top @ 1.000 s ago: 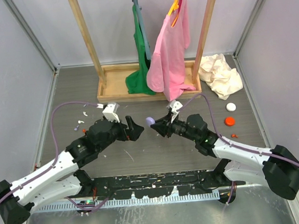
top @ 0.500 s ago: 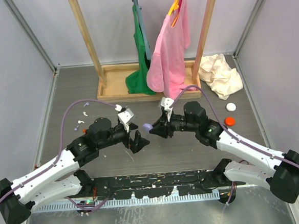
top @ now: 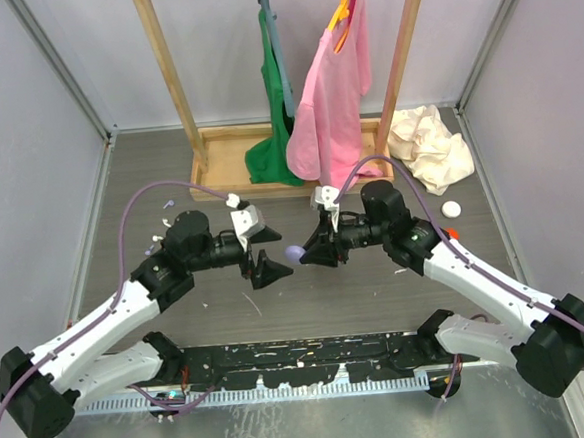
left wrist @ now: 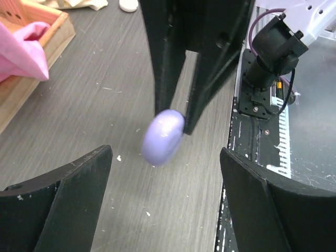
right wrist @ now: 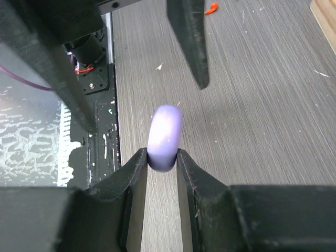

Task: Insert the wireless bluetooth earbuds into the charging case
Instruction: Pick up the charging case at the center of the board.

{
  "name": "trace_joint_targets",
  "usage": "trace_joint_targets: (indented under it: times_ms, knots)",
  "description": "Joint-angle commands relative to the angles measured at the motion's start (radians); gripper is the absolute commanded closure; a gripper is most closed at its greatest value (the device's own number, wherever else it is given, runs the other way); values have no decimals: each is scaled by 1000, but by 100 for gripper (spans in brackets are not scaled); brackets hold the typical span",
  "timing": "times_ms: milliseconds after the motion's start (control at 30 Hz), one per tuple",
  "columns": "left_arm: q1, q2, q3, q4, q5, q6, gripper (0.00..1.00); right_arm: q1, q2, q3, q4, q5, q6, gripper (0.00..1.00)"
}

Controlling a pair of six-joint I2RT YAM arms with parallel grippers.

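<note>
Bases of both arms sit along the bottom edge of the overhead view. Just above them, mid-frame, the two grippers face each other over the grey counter. The right gripper pinches the lavender charging case by its broad sides. The case looks closed to me, and it seems to be held clear of the counter. The left gripper stands just beside it, jaws wide, nothing between them. I'd call this a handover, or a two-handed try at opening the case; no earbud is going in yet. Next, the left jaws need to line up around the free end of the case without knocking it loose. Farther up, at middle left, lie small pale bits, possibly the earbuds but too small to tell. Beyond stands the wooden rack with its shirts.
</note>
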Motion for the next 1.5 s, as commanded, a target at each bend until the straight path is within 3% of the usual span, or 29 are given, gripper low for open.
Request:
trace_joint_targets:
  times_ms: [0,467,867,1167,1467]
  knots:
    - [89,49,68,97,253,-16,16,-11,19,70,-8,-66,-50,97]
    - [136,112,136,-2,389,52,43,-16,118,128,-11,-144,-94,97]
    - [137,173,152,-50,376,66,45,-16,137,151,-18,-167,-109,97]
    - [138,196,169,-69,383,67,51,-16,140,157,-18,-173,-112,97]
    - [138,194,177,-70,398,60,72,-16,163,160,-16,-196,-115,96]
